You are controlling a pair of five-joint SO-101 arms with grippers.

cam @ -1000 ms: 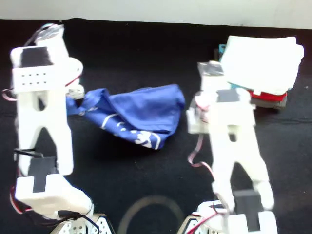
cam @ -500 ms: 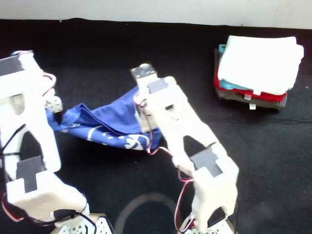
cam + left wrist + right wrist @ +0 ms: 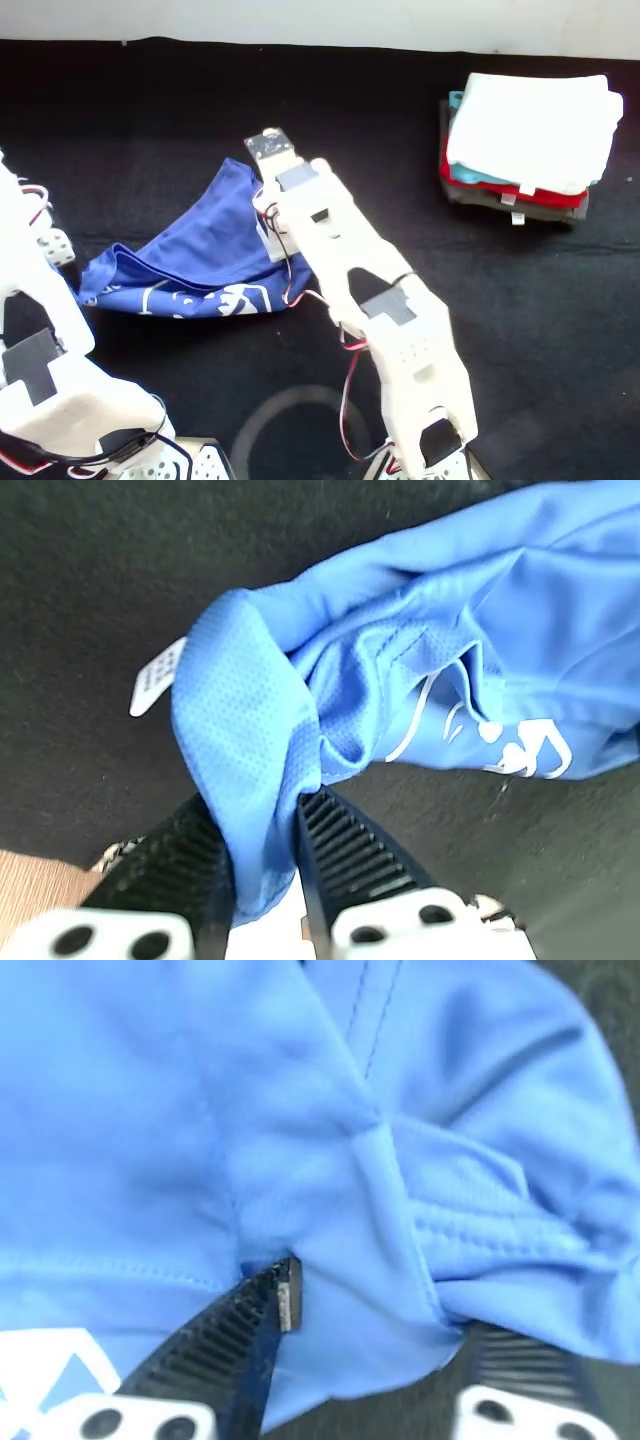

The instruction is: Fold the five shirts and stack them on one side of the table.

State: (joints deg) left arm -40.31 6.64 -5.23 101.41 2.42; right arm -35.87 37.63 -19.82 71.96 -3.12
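Observation:
A blue shirt (image 3: 190, 262) with white print lies spread and rumpled on the black table, left of centre. At the table's left edge, my left gripper (image 3: 60, 250) is shut on the shirt's left corner. In the left wrist view, blue mesh fabric (image 3: 250, 730) with a white tag is pinched in that gripper (image 3: 262, 825). My right gripper (image 3: 268, 222) sits over the shirt's right edge. It is open in the right wrist view (image 3: 385, 1310), straddling a fold of the blue shirt (image 3: 330, 1160). A stack of folded shirts (image 3: 530, 135), white on top, stands at the back right.
The black table (image 3: 520, 320) is bare on the right, in front of the stack. A pale wall edge (image 3: 320, 20) runs along the back. The right arm (image 3: 370, 300) crosses the middle of the table diagonally.
The right arm swung from beside the stack over to the blue shirt's right edge. The left arm pulled the shirt's corner leftward, stretching the shirt flatter.

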